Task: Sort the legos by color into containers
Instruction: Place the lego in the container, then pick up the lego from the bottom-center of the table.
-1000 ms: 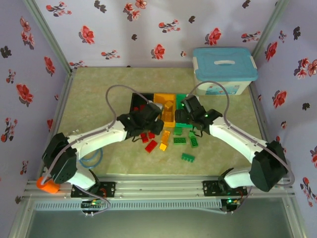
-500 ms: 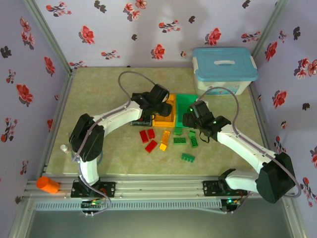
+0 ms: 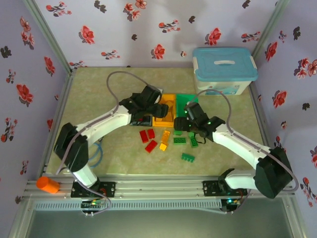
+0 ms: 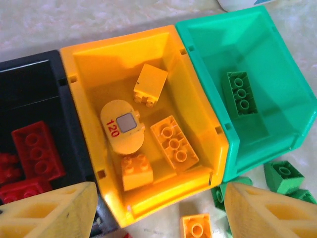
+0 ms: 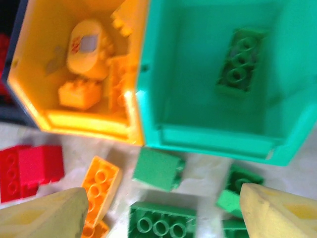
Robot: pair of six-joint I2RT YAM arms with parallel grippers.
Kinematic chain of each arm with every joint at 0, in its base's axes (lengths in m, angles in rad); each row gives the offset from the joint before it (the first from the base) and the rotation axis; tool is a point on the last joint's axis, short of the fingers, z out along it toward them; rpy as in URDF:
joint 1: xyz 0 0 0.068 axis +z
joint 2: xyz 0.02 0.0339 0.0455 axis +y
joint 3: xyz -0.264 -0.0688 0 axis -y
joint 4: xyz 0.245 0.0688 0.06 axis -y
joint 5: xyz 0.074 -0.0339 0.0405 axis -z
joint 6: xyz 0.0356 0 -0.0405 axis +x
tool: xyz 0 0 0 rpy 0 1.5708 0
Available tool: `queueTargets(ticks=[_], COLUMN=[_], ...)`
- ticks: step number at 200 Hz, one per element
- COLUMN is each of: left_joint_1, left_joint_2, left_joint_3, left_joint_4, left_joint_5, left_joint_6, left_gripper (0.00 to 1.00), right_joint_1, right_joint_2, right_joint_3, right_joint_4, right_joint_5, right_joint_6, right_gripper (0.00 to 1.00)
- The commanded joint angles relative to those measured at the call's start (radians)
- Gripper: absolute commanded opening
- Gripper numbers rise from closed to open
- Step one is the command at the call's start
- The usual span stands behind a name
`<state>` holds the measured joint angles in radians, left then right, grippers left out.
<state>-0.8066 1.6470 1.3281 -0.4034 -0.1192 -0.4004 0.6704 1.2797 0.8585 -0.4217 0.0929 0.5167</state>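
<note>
Left pincer (image 4: pixel 159 194): jaws spread wide, nothing between them. It hangs over the near wall of the orange bin (image 4: pixel 163 49).

Right pincer (image 5: pixel 163 191): also wide open and holding nothing. It is poised above loose bricks on the desk (image 3: pixel 99 89), just in front of the green bin (image 5: pixel 208 136). The right wrist view is blurred, so fine detail there is unreliable.

Bins: three stand in a row at mid-desk, touching side to side. The black bin (image 4: pixel 29 74) is on the left, the orange one in the middle, the green one on the right.

Contents, from the left wrist view:
- Black bin: red bricks (image 4: pixel 37 148), at least three, gathered at its near end.
- Orange bin: three orange bricks (image 4: pixel 173 141) and an oval orange piece (image 4: pixel 122 126) marked "120".
- Green bin: one green brick (image 4: pixel 240 91), lying flat with its hollow underside up.

Unsorted, on the desk in front of the bins, from the top view:
- Loose red legos (image 3: pixel 143 136): three, below the black bin.
- Loose orange legos (image 3: pixel 166 135): two, below the orange bin.
- Loose green legos (image 3: pixel 180 142): a small cluster under the right pincer, exact count unclear.
- Lone green brick (image 3: pixel 187 157): apart from that cluster, nearer the arm bases.

Other items: a white tub with light-blue lid (image 3: pixel 225 69) sits behind and to the right of the green bin. An orange cylinder (image 3: pixel 48 185) lies on the front rail by the left arm's base.
</note>
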Motion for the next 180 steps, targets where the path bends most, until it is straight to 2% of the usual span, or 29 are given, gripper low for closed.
queueTargets(ticks=[1,44,86,125,180], left_joint_1=[-0.002,-0.003,-0.003,-0.003,-0.003], left_joint_2=[-0.083,-0.206,-0.304,-0.341,-0.358], left_joint_3=[-0.096,-0.255,-0.370,-0.430,-0.453], left_joint_4=[0.071,0.083,0.083,0.081,0.073], left_joint_5=[-0.016,-0.047,-0.069,-0.084,-0.098], left_joint_6=[0.001,-0.031,-0.065,-0.082,-0.090], left_gripper=[0.68,0.68,0.68,0.68,0.68], right_joint_1=[0.069,0.182,0.234,0.286,0.340], right_joint_2=[0.064,0.193,0.254,0.276,0.348], right_joint_3=[0.026,0.011,0.003,-0.016,0.020], right_joint_4=[0.008,0.101,0.123,0.145,0.113], right_joint_5=[-0.044,-0.047,-0.006,0.039,0.073], right_joint_6=[0.000,0.096,0.197,0.274,0.325], right_gripper=[0.81,0.78,0.74,0.69,0.69])
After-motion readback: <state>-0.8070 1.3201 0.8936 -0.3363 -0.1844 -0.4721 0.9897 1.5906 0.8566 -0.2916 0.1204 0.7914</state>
